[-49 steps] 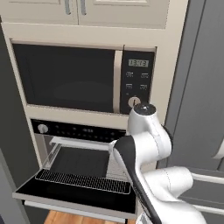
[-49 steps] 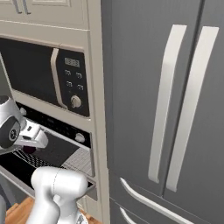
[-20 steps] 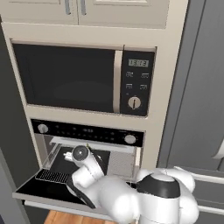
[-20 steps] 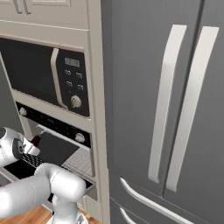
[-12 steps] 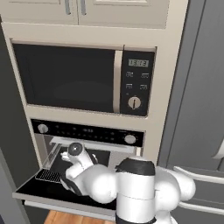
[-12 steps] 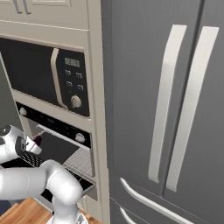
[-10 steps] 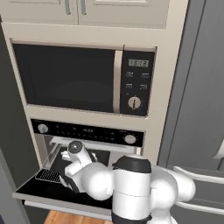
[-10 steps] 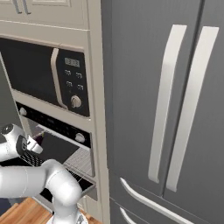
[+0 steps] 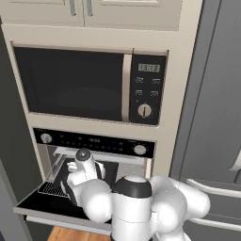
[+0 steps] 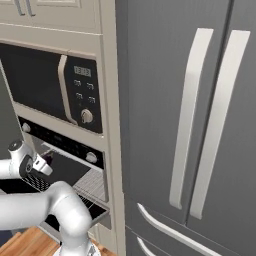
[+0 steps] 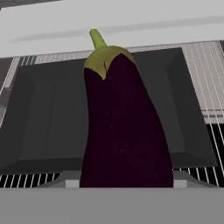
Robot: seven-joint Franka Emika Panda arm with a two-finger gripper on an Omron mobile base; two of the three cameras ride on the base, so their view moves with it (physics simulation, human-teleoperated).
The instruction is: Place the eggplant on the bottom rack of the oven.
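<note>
Your gripper is holding the long, shiny, dark purple eggplant with the green cap and stem. In the hand view the eggplant rises from the bottom edge and points away from the hand, stem end first. You can just see the finger tips there, one on each side of the eggplant. It stays up in the air in front of the hand, so I judge it is gripped tight.

Right past the eggplant sits a flat, dark grey, square tray with low sloped sides. It looks smooth and dull. Under the tray and out to both sides runs the silver wire bottom rack, made of thin straight bars with gaps between them. Beyond the tray is a pale, flat back wall.

From the base views, the hand is inside the mouth of the built-in oven with the black control strip and a silver knob at each end. The drop-down oven door lies open below the arm. Above the hand is the black-glass microwave.

Here is what could go wrong. The eggplant is round and slick, so if you let go while it is high or tipped, it could roll off to one side. It may also land on the tray and not on the bars. Lower it close first, then open your fingers slowly.
</note>
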